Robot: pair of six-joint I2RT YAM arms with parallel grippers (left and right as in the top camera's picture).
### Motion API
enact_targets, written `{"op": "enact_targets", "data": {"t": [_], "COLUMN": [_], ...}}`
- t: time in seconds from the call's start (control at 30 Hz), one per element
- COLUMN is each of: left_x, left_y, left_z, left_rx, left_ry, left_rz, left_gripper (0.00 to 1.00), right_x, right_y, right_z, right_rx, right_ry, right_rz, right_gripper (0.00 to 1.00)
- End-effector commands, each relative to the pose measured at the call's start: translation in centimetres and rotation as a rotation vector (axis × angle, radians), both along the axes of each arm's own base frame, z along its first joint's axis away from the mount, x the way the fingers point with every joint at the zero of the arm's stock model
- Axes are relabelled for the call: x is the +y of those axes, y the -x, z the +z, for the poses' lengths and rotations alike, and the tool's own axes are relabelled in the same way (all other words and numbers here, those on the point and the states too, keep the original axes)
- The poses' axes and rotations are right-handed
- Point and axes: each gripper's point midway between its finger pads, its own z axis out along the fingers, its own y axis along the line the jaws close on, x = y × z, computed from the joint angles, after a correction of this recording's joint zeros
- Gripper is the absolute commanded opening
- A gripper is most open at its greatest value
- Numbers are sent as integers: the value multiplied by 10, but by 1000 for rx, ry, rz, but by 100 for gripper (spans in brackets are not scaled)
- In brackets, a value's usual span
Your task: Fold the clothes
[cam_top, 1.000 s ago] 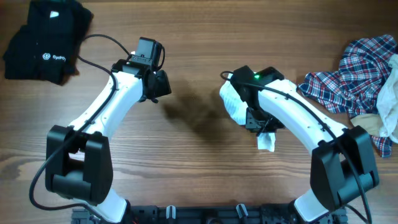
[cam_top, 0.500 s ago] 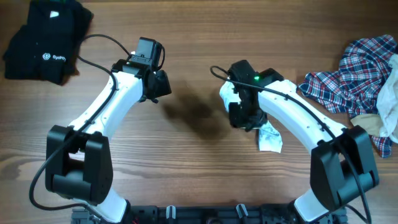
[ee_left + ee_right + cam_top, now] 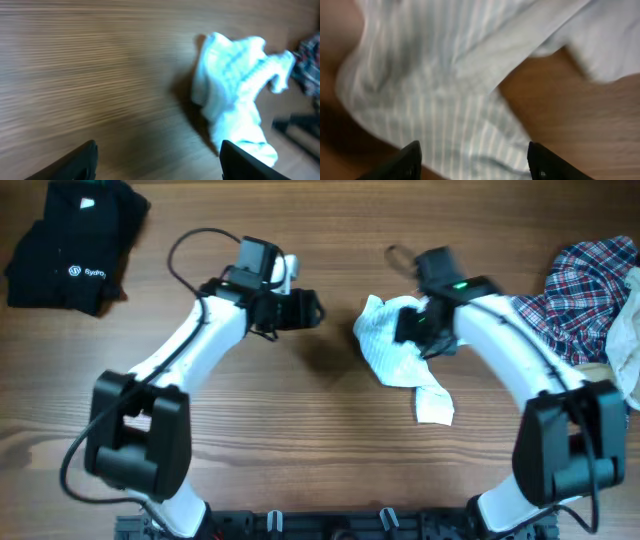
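Cloth nearest the arm bases is the small pale-blue striped garment [image 3: 400,355], bunched on the wooden surface [image 3: 290,450] right of centre, with one narrow end trailing toward the bases. Over its upper part hovers the right pincer [image 3: 418,328], its fingers [image 3: 412,160] spread above the stripes and nothing clamped. The left pincer [image 3: 303,310] hangs to the left of the garment, apart from it, also spread wide and holding nothing. Farther right, the plaid shirt [image 3: 580,290] lies heaped, a beige piece [image 3: 598,378] at its near edge. At the far left corner rests a black logo garment [image 3: 65,250].
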Motion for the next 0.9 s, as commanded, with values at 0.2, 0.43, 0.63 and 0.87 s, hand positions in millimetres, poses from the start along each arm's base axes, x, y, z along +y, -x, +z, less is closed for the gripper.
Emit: {"op": "enact_targets", "data": {"t": [0.2,0.43,0.63,0.87], "left_x": [-91,-106,-109,-116], "left_y": [6,16,13,18], "left_z": [-13,-39,-44,-55], "left_rx": [21,67,59,108], "left_ry": [283,263,270,318], "left_rz": [-181,-194,-194,-207], "left_gripper": [77,74,74,72], "right_x": [-74,-101,-100,-100], "right_y": [-40,-37,-34,-34], "right_z": [71,93,98,99], "right_rx": [-199,-263,-272,-275], "right_ry": [-179,-241,-235,-234], "right_rz": [-166,-189,-169,-168], "right_gripper": [71,71,72,72]}}
